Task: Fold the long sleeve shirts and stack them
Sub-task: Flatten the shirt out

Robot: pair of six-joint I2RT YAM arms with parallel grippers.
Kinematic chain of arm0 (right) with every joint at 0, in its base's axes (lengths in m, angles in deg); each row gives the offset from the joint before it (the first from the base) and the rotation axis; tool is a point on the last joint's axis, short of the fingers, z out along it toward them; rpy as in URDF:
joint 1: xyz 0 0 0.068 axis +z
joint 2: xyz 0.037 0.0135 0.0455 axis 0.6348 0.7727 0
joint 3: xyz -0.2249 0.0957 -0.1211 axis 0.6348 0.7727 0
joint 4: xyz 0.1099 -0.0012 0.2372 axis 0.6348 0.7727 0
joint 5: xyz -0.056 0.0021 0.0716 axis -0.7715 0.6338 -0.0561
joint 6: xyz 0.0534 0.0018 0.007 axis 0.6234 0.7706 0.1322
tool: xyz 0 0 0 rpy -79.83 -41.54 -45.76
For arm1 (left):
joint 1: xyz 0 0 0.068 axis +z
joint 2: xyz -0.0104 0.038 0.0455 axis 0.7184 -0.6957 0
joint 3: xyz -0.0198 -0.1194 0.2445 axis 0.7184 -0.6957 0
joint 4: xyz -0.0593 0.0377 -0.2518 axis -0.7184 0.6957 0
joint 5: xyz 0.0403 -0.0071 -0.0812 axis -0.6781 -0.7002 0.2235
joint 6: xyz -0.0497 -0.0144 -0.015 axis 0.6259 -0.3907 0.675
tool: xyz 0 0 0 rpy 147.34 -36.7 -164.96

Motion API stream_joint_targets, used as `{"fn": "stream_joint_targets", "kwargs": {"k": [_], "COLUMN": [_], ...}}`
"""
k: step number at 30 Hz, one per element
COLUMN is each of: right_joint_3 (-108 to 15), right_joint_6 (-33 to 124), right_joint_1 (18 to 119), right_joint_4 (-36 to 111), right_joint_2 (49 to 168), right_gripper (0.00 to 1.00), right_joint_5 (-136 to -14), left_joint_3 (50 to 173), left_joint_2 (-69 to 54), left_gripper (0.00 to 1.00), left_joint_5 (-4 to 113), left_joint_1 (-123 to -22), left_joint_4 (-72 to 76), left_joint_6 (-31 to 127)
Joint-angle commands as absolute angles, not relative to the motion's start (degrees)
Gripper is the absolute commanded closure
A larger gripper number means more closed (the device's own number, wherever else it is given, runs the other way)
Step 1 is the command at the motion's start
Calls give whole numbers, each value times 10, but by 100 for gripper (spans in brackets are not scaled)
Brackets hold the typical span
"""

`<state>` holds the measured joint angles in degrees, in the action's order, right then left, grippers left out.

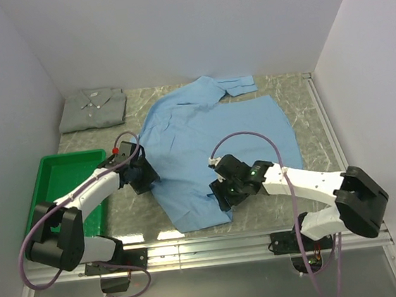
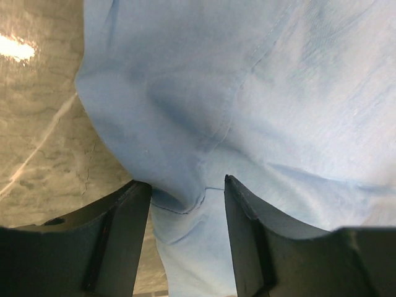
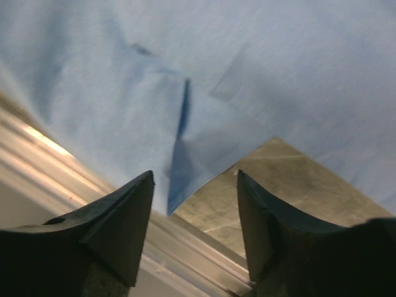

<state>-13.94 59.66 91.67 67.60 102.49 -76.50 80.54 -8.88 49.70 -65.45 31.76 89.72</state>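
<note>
The light blue shirt (image 1: 211, 140) lies spread on the table (image 1: 301, 106), its long axis running from the collar end at 9 o'clock to the hem at 3 o'clock. The left fingers (image 2: 117, 238) stand apart at its 9 o'clock edge, with cloth between them. The right fingers (image 3: 117, 223), also released, straddle a sleeve's cuff end at 6 o'clock. The grey-green shirt (image 1: 93, 108) lies folded at 10 o'clock.

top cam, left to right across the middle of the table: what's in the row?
green tray → left hand → light blue shirt. The right hand sits over that shirt, so it gets no separate slot. The folded grey-green shirt lies farther back, outside this row.
</note>
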Motion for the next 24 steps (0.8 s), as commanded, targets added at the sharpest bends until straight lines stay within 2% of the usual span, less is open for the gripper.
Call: {"fn": "stream_joint_targets", "kwargs": {"k": [1,3,5,16,21,24], "right_joint_3": [-185,-197,-205,-253,-256,-258], "right_joint_6": [612,620,629,621,630,632], "right_joint_1": [920,920,921,926,929,934], "right_joint_4": [679,675,670,691,715,726], "right_joint_2": [1060,1074,1084,1197,1233,1232], "right_gripper": [39,48,51,47,48,66], "right_joint_5": [-840,-867,-885,-887,-877,-878], "left_joint_3": [825,821,816,811,813,814], "left_joint_2": [-85,-83,-81,-77,-82,-86], "left_gripper": [44,44,44,45,45,45], "left_joint_5": [486,486,486,477,473,472], "left_joint_1": [-656,-656,-656,-656,-655,-656], "left_joint_4": [310,308,307,306,303,302], "left_joint_6": [886,886,886,883,882,881]}}
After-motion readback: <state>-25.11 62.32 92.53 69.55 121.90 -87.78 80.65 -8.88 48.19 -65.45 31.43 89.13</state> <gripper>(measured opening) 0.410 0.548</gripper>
